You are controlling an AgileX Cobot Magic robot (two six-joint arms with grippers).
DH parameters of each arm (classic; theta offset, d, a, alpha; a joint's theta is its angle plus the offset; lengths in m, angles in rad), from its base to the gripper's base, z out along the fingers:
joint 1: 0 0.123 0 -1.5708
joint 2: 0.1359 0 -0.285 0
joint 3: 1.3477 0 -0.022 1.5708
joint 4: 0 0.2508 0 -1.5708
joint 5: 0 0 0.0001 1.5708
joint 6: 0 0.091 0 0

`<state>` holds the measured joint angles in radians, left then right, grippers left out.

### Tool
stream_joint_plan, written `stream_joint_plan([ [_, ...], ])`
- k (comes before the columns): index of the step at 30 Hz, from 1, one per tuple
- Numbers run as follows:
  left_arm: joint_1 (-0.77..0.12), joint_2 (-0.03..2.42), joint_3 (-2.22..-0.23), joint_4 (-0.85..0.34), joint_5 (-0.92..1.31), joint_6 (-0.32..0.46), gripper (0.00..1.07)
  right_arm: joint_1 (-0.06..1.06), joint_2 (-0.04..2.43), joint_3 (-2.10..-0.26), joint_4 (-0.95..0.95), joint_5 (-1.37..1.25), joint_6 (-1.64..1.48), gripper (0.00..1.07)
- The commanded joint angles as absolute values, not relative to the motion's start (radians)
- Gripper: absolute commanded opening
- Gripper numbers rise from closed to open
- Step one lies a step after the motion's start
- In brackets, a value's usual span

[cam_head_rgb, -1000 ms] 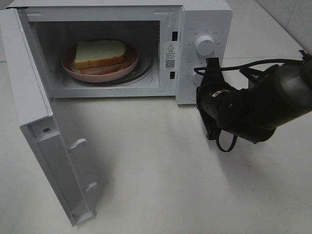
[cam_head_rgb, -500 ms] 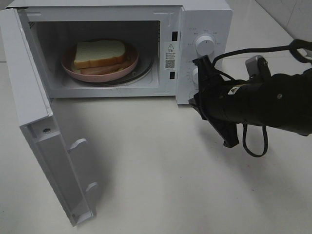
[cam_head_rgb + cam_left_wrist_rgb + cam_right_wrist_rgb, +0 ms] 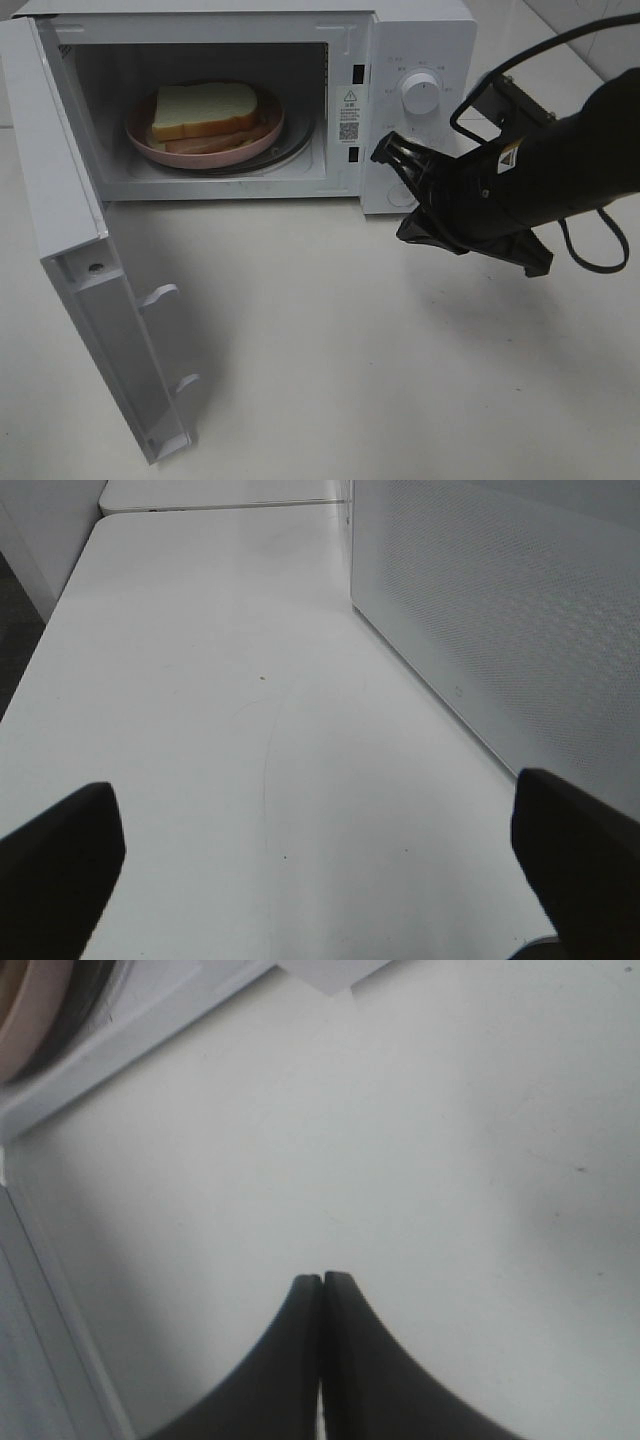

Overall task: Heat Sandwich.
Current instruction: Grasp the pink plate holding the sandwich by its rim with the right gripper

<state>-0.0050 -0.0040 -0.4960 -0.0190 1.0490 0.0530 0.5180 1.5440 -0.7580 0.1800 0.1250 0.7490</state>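
Sandwich [image 3: 205, 110] on plate [image 3: 150, 145], inside open microwave [image 3: 420, 40].

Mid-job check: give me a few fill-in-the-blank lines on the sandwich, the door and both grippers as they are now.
The sandwich lies on the pink plate inside the ____.
Its door stands ____.
The jaws of the right gripper are ____, holding nothing.
The jaws of the left gripper are ____.
Missing words: microwave; open; shut; open.
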Motion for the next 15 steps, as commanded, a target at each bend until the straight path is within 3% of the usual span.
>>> stream_joint_plan([
  [1,-0.006,-0.021,-0.493,-0.015,1.037,0.052,0.98,0.512,1.532,-0.799,0.126,0.239,0.652,0.0],
  [15,-0.006,-0.021,-0.493,-0.015,1.037,0.051,0.98,0.512,1.532,-0.952,0.122,0.614,0.139,0.01],
])
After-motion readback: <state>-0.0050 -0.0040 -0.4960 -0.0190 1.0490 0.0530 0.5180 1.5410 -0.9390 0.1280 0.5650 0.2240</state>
